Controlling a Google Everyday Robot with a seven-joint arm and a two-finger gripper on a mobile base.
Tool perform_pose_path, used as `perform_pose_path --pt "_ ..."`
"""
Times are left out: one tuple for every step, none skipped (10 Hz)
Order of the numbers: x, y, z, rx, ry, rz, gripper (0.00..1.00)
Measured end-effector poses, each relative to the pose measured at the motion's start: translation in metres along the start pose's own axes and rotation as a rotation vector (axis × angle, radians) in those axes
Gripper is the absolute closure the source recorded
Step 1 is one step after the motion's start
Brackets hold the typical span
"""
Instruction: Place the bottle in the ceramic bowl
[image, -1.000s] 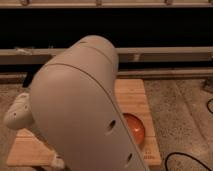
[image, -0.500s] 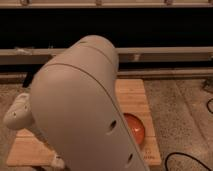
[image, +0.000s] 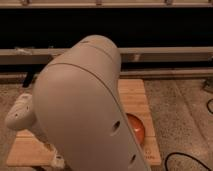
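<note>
Most of what we see is the robot's own pale arm housing (image: 85, 110), closest to the camera and covering the middle and left of the wooden board (image: 134, 97). A smaller rounded joint (image: 21, 114) pokes out over the board's left edge. The gripper is nowhere in sight. We judge it sits somewhere behind that housing, above the board, and it stands partly open, but we cannot tell whether it has hold of anything. At the board's near left corner a small pale bit (image: 58, 161) peeks out, too little to identify. On the board's right half, toward its near edge, a slice of the ceramic bowl (image: 136, 129) shows, glossy orange-red, and nothing can be seen in that slice. The bottle is hidden as well, so we cannot say whether it lies on the board or is being carried. By our reading the placing is not yet shown done. Right of the board lies speckled floor (image: 180, 110) with a black cable (image: 187, 159), and beyond the board's far edge runs a pale rail (image: 165, 52) against darkness.
</note>
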Motion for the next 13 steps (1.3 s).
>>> perform_pose_path --pt "0.0 0.002 0.002 -0.015 -0.014 0.004 0.35" --pt "-0.001 0.002 0.004 -0.03 -0.028 0.009 0.35" --pt "-0.002 0.004 0.006 -0.043 -0.039 0.012 0.35" --pt "-0.003 0.006 0.01 -0.058 -0.043 0.015 0.35" --pt "-0.004 0.007 0.016 -0.074 -0.043 0.023 0.35" --pt "-0.005 0.007 0.021 -0.086 -0.04 0.031 0.35" --pt "-0.005 0.007 0.026 -0.097 -0.038 0.038 0.35" --pt "-0.006 0.008 0.03 -0.107 -0.034 0.044 0.35" --pt "-0.008 0.006 0.036 -0.114 -0.028 0.051 0.35" --pt "-0.009 0.005 0.041 -0.122 -0.022 0.055 0.35" --pt "-0.011 0.005 0.046 -0.128 -0.016 0.057 0.35" --pt "-0.013 0.005 0.05 -0.135 -0.011 0.057 0.35" --pt "-0.015 0.007 0.052 -0.142 -0.007 0.055 0.35"
